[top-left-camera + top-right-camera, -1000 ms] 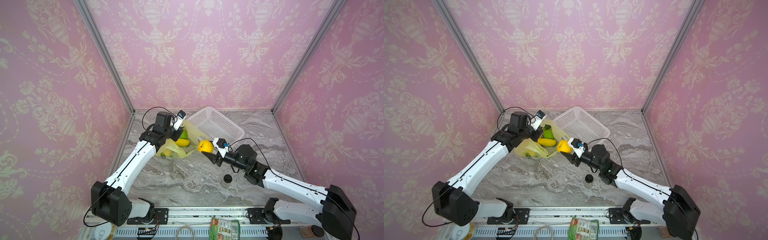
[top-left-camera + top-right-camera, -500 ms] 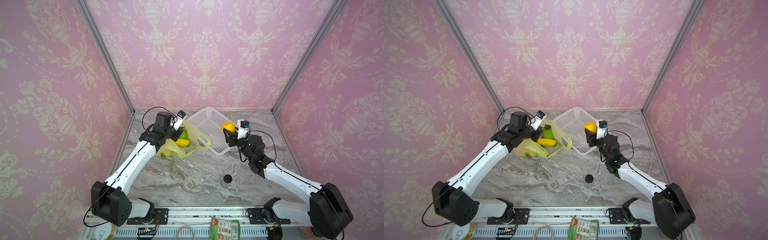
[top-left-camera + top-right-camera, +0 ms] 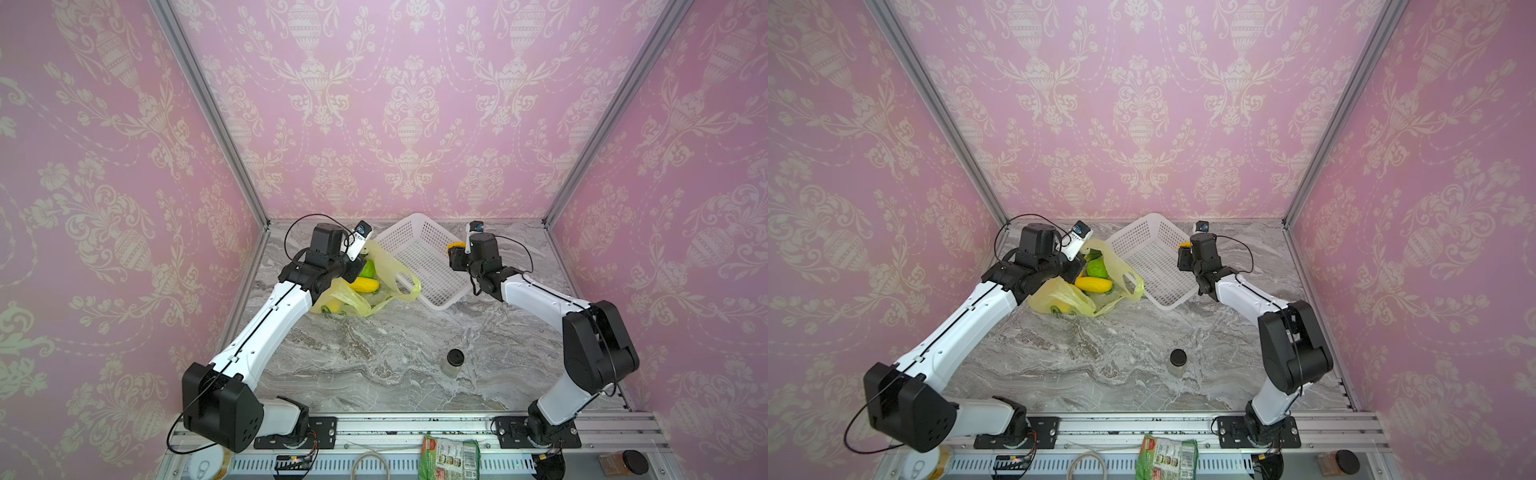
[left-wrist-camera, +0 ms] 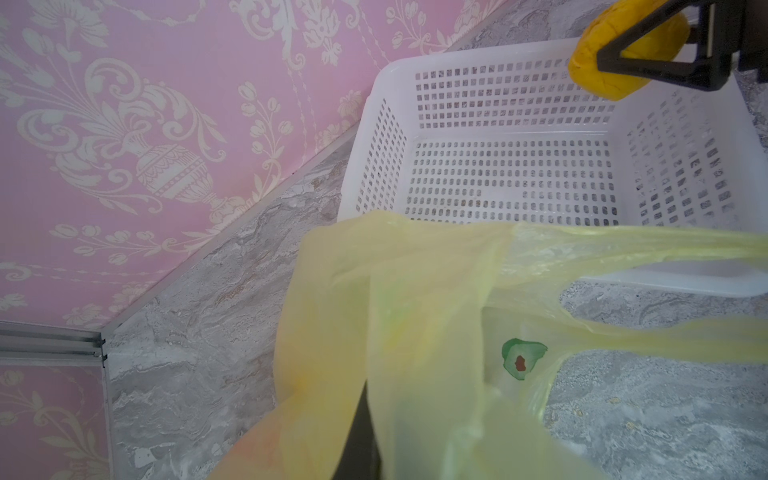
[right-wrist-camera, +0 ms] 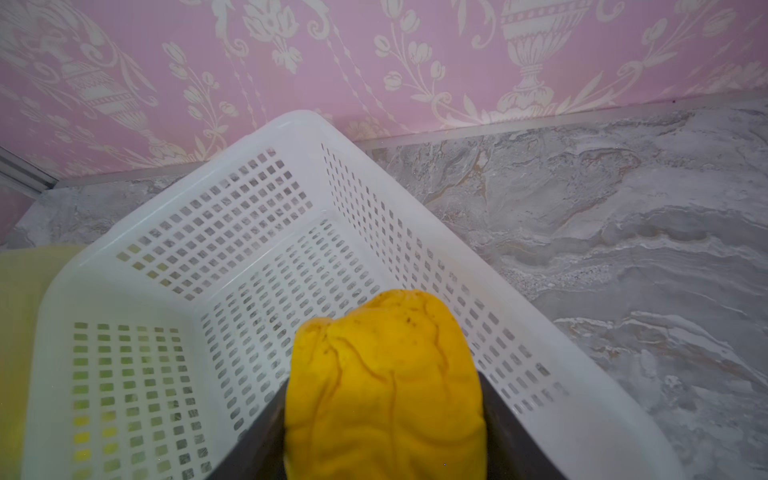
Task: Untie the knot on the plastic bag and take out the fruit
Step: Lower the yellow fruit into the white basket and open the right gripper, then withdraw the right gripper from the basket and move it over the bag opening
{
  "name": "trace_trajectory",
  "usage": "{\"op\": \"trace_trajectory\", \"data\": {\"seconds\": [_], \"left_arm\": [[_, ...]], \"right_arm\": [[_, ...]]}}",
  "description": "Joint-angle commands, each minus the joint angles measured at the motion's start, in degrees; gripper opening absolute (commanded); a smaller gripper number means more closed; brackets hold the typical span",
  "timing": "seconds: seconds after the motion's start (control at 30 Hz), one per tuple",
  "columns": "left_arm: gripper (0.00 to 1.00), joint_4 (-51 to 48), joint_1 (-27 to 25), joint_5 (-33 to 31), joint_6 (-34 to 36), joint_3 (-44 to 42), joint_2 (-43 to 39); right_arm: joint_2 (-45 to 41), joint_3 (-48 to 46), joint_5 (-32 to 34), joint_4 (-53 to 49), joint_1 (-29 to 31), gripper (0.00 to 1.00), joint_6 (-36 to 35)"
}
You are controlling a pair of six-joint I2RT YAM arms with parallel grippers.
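- Right wrist view: right gripper point(image 5: 384, 419) clamps bumpy yellow fruit point(image 5: 386, 365) over white perforated basket point(image 5: 299, 120); next, let go.
- Left gripper point(image 3: 357, 272) seemingly pinches thin yellow-green plastic bag point(image 3: 392, 268) open.

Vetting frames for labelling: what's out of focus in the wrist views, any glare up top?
Left wrist view: near plastic bag blurred, white basket sharp. Right wrist view: held yellow fruit fairly sharp, basket too. Both top views: even light, no glare.
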Motion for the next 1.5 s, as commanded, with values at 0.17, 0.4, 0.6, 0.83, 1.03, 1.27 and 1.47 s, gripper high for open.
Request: {"op": "trace_trajectory", "data": {"seconds": [0.17, 0.4, 0.6, 0.83, 1.03, 1.27, 1.47], "left_arm": [[0.06, -0.21, 0.42, 1.29, -0.98, 0.96, -0.35], [0.06, -0.3, 0.44, 1.34, -1.02, 0.96, -0.17], [0.06, -0.28, 0.44, 1.38, -1.04, 1.02, -0.17], [0.07, -0.29, 0.48, 1.38, -1.09, 1.03, -0.09], [0.07, -0.21, 0.49, 1.57, -1.15, 1.0, 0.0], [0.07, -0.31, 0.51, 1.74, -1.2, 1.13, 0.26], [0.07, -0.3, 0.48, 1.82, -1.28, 1.13, 0.18]], "right_arm": [[11.59, 14.7, 3.5, -16.08, -0.31, 0.34, -2.27], [17.16, 19.67, 4.15, -19.04, -0.31, 0.46, -2.96], [19.29, 21.57, 4.56, -20.07, -0.35, 0.63, -3.05], [14.13, 16.22, 3.57, -15.8, -0.38, 0.88, -2.27], [6.12, 9.45, 1.09, -12.1, -0.29, 0.92, -0.7], [-8.42, 1.55, 0.67, -9.65, -0.26, 1.0, 9.53], [-23.11, -14.26, 0.38, 5.7, -0.45, 1.0, 19.7]]}}
